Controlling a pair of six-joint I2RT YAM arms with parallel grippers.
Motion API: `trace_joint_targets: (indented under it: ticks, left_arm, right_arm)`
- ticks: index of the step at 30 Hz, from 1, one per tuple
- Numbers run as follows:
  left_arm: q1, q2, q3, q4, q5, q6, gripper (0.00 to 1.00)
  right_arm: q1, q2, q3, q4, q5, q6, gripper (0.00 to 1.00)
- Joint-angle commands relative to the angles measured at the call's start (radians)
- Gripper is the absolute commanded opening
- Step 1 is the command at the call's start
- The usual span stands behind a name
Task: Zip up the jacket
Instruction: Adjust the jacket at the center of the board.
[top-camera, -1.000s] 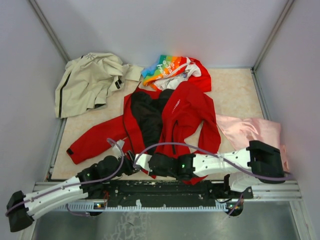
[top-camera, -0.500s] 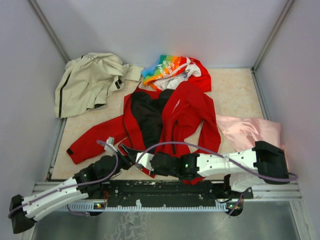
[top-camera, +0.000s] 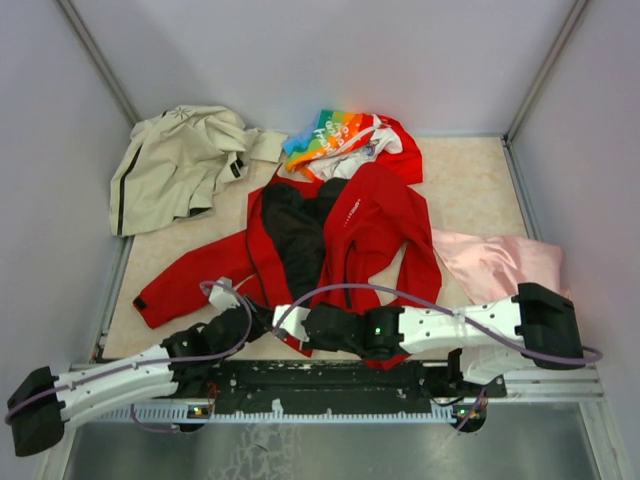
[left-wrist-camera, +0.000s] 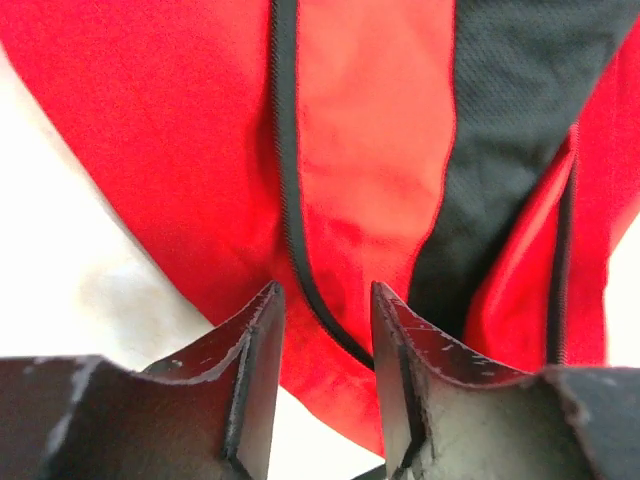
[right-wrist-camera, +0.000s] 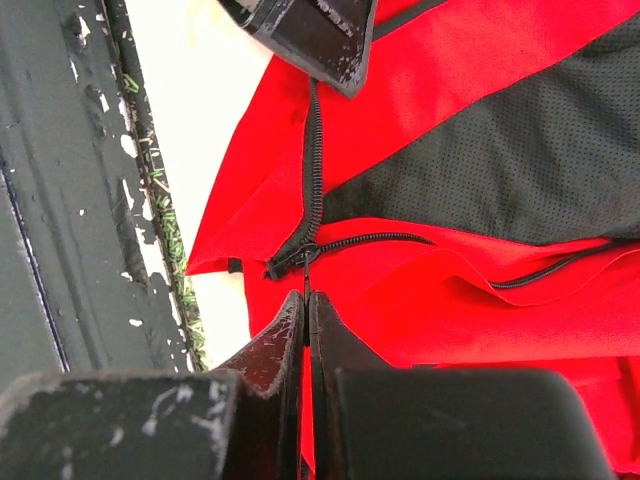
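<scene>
The red jacket (top-camera: 380, 220) lies open on the table, black lining up. Its lower hem is at the near edge between both arms. My right gripper (right-wrist-camera: 305, 298) is shut on the pull tab of the zipper slider (right-wrist-camera: 300, 256) at the jacket's (right-wrist-camera: 480, 300) bottom corner. In the top view my right gripper (top-camera: 283, 323) sits on that hem. My left gripper (left-wrist-camera: 326, 292) is open just left of it. Its fingers straddle the dark zipper line (left-wrist-camera: 290, 210) on the jacket's (left-wrist-camera: 370, 150) left edge. From above, my left gripper (top-camera: 250, 316) is over the hem's left end.
A beige jacket (top-camera: 180, 160) lies at the back left. A rainbow-printed garment (top-camera: 340, 135) sits behind the red collar. Pink cloth (top-camera: 500, 262) lies at the right. The dark metal rail (right-wrist-camera: 60, 200) runs close along the hem. Grey walls enclose the table.
My left gripper reached forward onto the hem with its jaws spread wide, then came down slightly with them narrower. The right gripper stayed shut at the zipper slider.
</scene>
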Motion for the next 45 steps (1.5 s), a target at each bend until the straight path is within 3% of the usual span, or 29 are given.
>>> trace_joint_targets:
  ticks: [1,6,9,14,15,16,19,26,33,45]
  left_arm:
    - [0.031,0.047,0.041,-0.015,-0.109,0.119,0.34]
    - [0.085,0.120,0.141,0.011,-0.128,0.305,0.10]
    - [0.123,0.194,0.190,0.047,-0.087,0.367,0.07]
    - [0.150,0.323,0.251,0.081,0.013,0.410,0.12]
    - [0.151,0.342,0.269,0.063,0.022,0.403,0.19]
    - [0.154,0.362,0.286,0.013,0.020,0.386,0.32]
    - [0.154,0.371,0.302,-0.066,0.012,0.351,0.44]
    - [0.156,0.279,0.242,-0.120,0.055,0.298,0.54]
    - [0.156,0.345,0.219,-0.044,0.095,0.294,0.54]
    - [0.160,0.404,0.212,0.058,0.115,0.299,0.43]
  right_arm:
    - [0.016,-0.037,0.022,0.004,-0.002,-0.022,0.00]
    - [0.015,-0.032,0.034,0.002,-0.036,-0.022,0.00]
    - [0.016,-0.029,0.041,0.009,-0.052,-0.026,0.00]
    - [0.016,-0.029,0.051,0.003,-0.049,-0.028,0.00]
    - [0.016,-0.029,0.051,0.004,-0.049,-0.028,0.00]
    - [0.016,-0.032,0.051,0.002,-0.049,-0.027,0.00]
    - [0.016,-0.036,0.047,0.001,-0.048,-0.024,0.00]
    - [0.016,-0.038,0.037,0.015,-0.048,-0.029,0.00]
    - [0.016,-0.029,0.038,0.026,-0.055,-0.031,0.00]
    - [0.016,-0.034,0.031,0.031,-0.057,-0.026,0.00]
